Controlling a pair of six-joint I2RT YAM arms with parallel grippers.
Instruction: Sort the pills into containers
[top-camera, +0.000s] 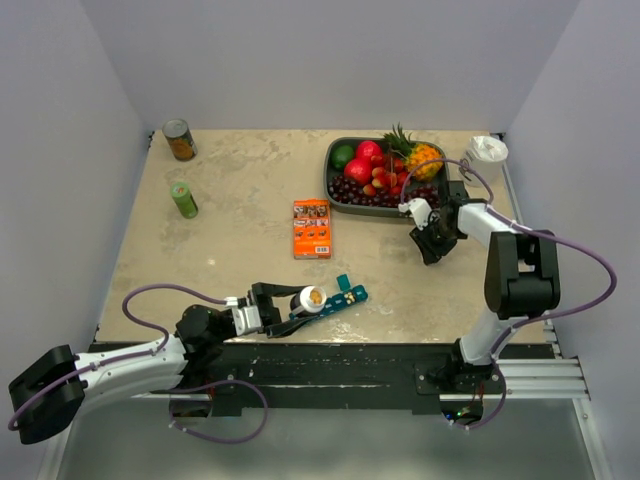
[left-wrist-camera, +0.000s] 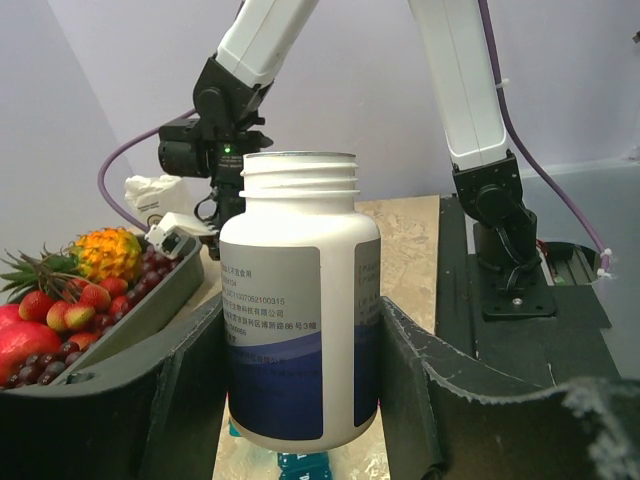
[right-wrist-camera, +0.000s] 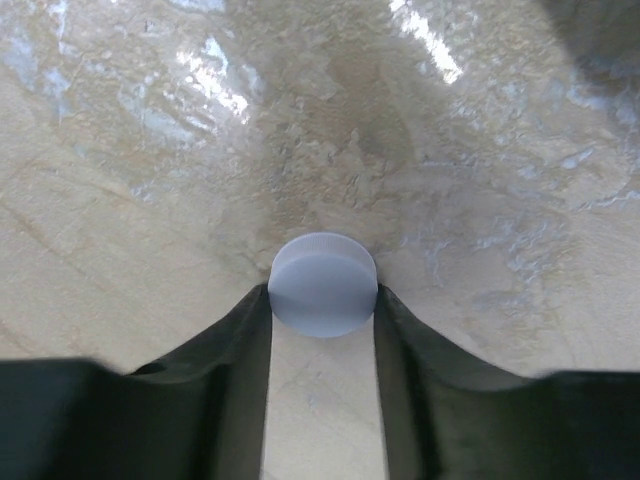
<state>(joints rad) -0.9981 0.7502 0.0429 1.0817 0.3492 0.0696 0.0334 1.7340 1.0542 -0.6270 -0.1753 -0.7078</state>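
Observation:
My left gripper (top-camera: 288, 301) is shut on a small white bottle (top-camera: 306, 299) with a blue label, near the table's front edge. The bottle has no cap and lies tipped toward the right. Orange-yellow pills (top-camera: 315, 296) show in its mouth. Just right of the mouth lies the teal strip of containers (top-camera: 345, 295). In the left wrist view the bottle (left-wrist-camera: 300, 290) fills the space between the fingers (left-wrist-camera: 185, 390), with a bit of the teal containers (left-wrist-camera: 300, 466) below it. My right gripper (top-camera: 432, 246) hangs low over the table at right, shut on a round white cap (right-wrist-camera: 323, 284).
A dark tray (top-camera: 331, 183) of fruit stands at the back right, close behind my right gripper. A flat orange box (top-camera: 312, 228) lies mid-table. A green can (top-camera: 184, 200) and a tin (top-camera: 179, 139) stand back left. A white crumpled object (top-camera: 487, 152) sits in the back right corner.

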